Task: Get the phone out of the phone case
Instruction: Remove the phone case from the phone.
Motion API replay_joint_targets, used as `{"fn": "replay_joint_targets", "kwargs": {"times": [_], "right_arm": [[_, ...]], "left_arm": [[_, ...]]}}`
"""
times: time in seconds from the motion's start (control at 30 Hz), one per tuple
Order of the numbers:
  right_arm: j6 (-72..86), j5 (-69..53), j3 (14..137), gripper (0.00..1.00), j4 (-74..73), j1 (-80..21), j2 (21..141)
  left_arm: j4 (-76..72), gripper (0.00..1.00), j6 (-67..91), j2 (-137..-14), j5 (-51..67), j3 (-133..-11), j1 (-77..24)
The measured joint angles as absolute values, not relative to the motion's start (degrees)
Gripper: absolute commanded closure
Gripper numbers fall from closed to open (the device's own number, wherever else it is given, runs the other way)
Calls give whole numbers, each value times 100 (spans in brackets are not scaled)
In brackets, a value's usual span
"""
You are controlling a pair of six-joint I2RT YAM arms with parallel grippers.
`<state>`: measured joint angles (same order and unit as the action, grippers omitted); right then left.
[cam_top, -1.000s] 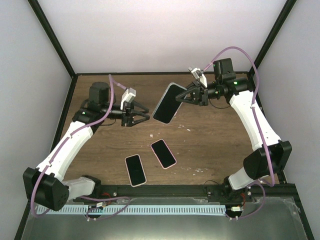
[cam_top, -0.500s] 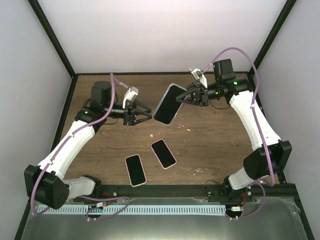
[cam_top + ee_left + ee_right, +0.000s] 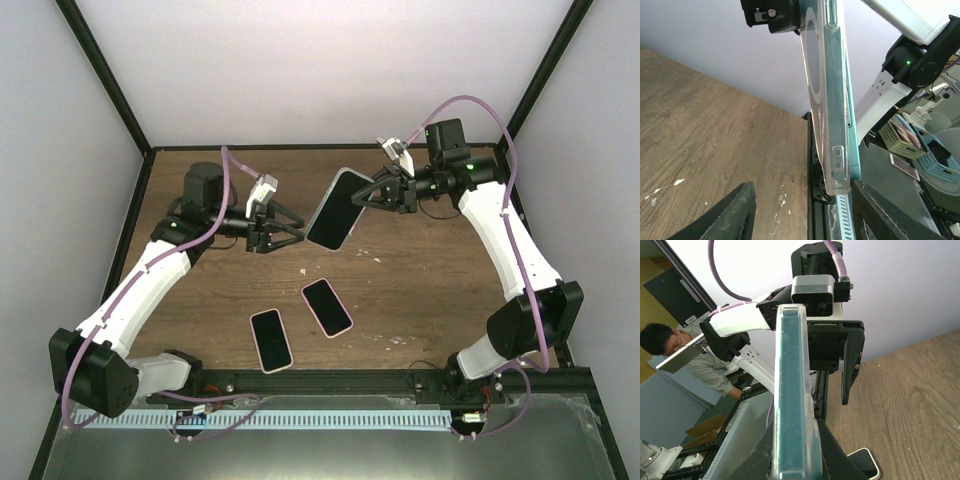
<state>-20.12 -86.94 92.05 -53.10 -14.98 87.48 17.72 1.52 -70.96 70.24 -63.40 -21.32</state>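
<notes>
My right gripper (image 3: 378, 193) is shut on the upper end of a phone in a clear case (image 3: 333, 208) and holds it in the air over the back of the table, tilted. In the right wrist view the phone's teal edge (image 3: 792, 405) fills the middle, clamped between my fingers. My left gripper (image 3: 292, 232) is open, its fingertips at the phone's lower left edge. In the left wrist view the cased phone (image 3: 832, 100) hangs between my two dark fingertips (image 3: 735, 212), close to the right one; I cannot tell if it touches.
Two other phones lie face up on the wooden table: one with a pink rim (image 3: 327, 307) and one with a white rim (image 3: 270, 339). A black frame rail (image 3: 330, 380) runs along the near edge. Dark posts stand at the back corners.
My left gripper has hardly moved and is at the phone's lower edge. The right gripper and the phone have hardly moved.
</notes>
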Motion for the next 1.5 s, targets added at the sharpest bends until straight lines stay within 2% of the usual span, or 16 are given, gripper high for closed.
{"fn": "replay_joint_targets", "kwargs": {"times": [0.13,0.3,0.67,1.1,1.4,1.5], "right_arm": [[-2012,-8694,9205,99,-5310,-1498,8748],[-2012,-8694,9205,99,-5312,-1500,8748],[-2174,-8420,9196,99,-5352,-1498,8748],[-2840,-8259,9198,99,-5795,-1640,8862],[-3415,-8591,9437,99,-6530,-1634,9518],[-3632,-8527,9638,99,-6775,-1632,9835]], "left_arm": [[1765,39,165,-7096,7078,-6329,-2145],[1767,49,180,-7096,7063,-6324,-2145],[1981,62,80,-7133,6445,-6353,-2171],[2003,66,89,-7959,6573,-7153,-2475],[1798,78,491,-8320,6563,-7277,-2672],[1704,88,646,-8514,6523,-7277,-2665]]}}
